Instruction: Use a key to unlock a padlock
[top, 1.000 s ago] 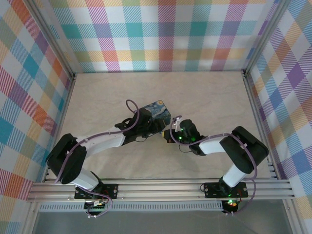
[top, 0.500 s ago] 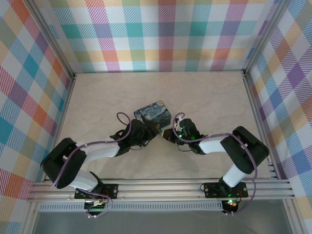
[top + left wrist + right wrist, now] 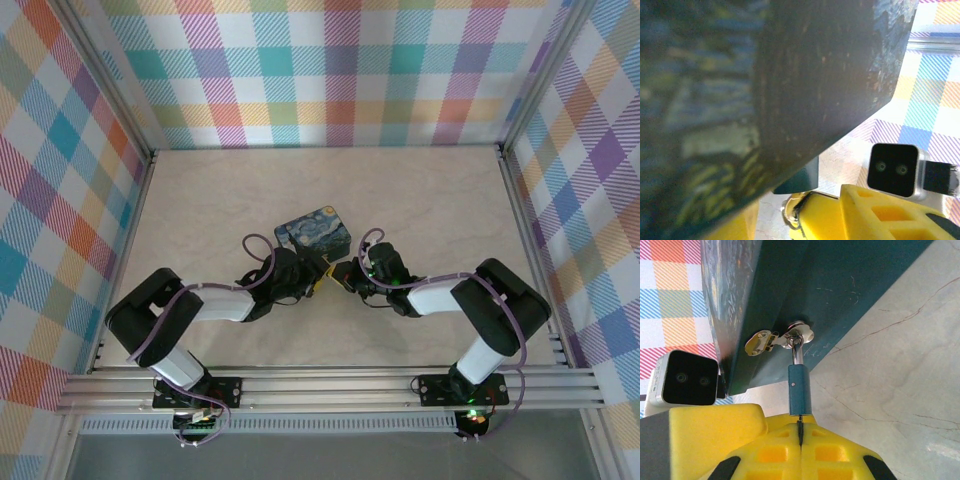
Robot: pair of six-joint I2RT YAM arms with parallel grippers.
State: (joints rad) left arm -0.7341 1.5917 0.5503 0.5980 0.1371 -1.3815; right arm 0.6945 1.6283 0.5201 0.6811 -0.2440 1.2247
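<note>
Right wrist view: right gripper (image 3: 800, 434) pinching shut beneath the padlock (image 3: 800, 390), seemingly on the key (image 3: 800, 425).
The padlock is hanging from the latch (image 3: 774, 340) of the tin (image 3: 840, 285), sitting mid-tabletop (image 3: 200, 200). The left gripper (image 3: 795, 220) is standing partly open around the tin's near corner, clamping nothing clearly; bracing the tin should be keeping the twist in line. The key is barely showing, a dark sliver; the keyhole is hidden.

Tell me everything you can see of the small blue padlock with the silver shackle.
The small blue padlock has a slim rectangular painted-metal body and a silvery shackle hooked through the hasp loop on the dark-blue painted tin. It points straight from the tin toward the right gripper, which is shut on a thin dark key at its lower end.
</note>
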